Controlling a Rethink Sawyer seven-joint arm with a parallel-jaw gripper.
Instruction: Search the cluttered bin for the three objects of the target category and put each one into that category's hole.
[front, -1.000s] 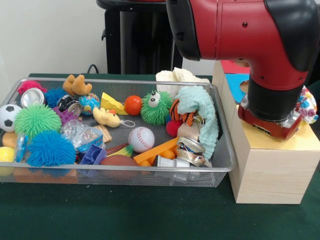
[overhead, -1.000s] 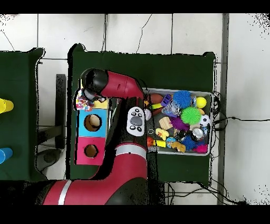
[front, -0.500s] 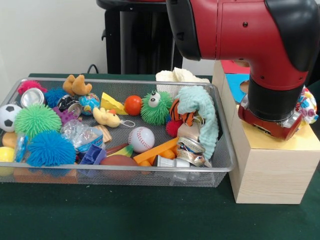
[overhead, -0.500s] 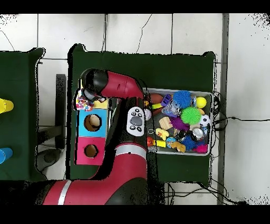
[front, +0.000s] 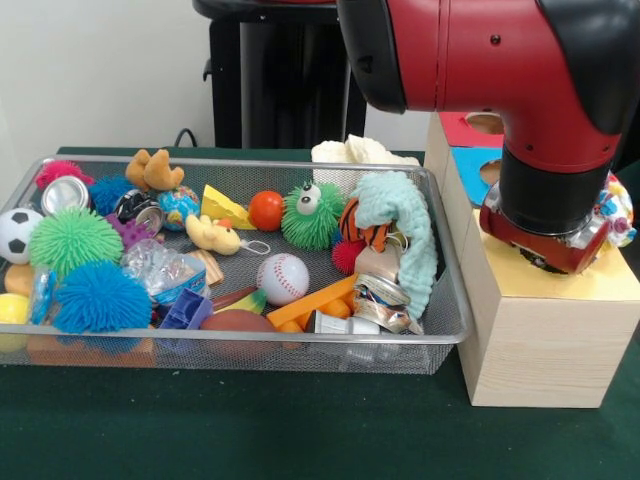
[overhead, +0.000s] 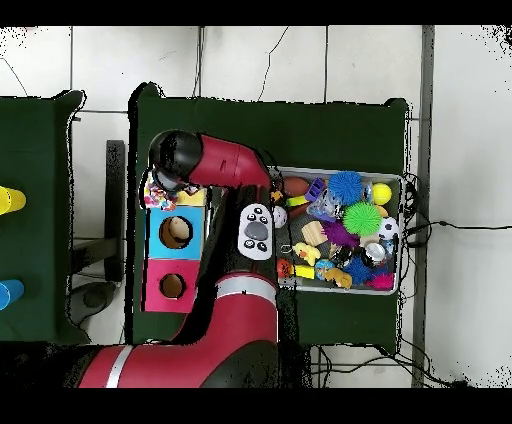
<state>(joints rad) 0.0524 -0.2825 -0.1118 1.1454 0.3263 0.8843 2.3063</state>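
**Arm lifts slightly over the yellow section of the box**

Since half a second ago the arm (front: 520, 90) has risen a little above the wooden box (front: 540, 330); nothing in the bin has moved. The hand (front: 548, 255) sits low over the yellow top of the box, its fingers hidden under the red wrist, so I cannot tell whether it is open or closed. A multicoloured toy (front: 615, 212) shows just beside the wrist on the right, over the yellow section.

Nearest in the mesh bin (front: 250, 350), on the green tabletop (front: 240, 430), lie a brown ball (front: 235, 322), a blue spiky ball (front: 100, 297) and crushed cans (front: 380, 300). In the middle are a baseball (front: 283, 278), a green spiky ball (front: 72, 240) and a pale teal cloth (front: 405, 235) draped over an orange striped toy (front: 362, 228). Farther back sit a green spiky toy with eyes (front: 311, 215), an orange ball (front: 266, 210), a yellow wedge (front: 225, 208) and a brown plush (front: 153, 170).

From overhead, the box's blue section (overhead: 176, 232) and pink section (overhead: 172, 286) each show a round hole.
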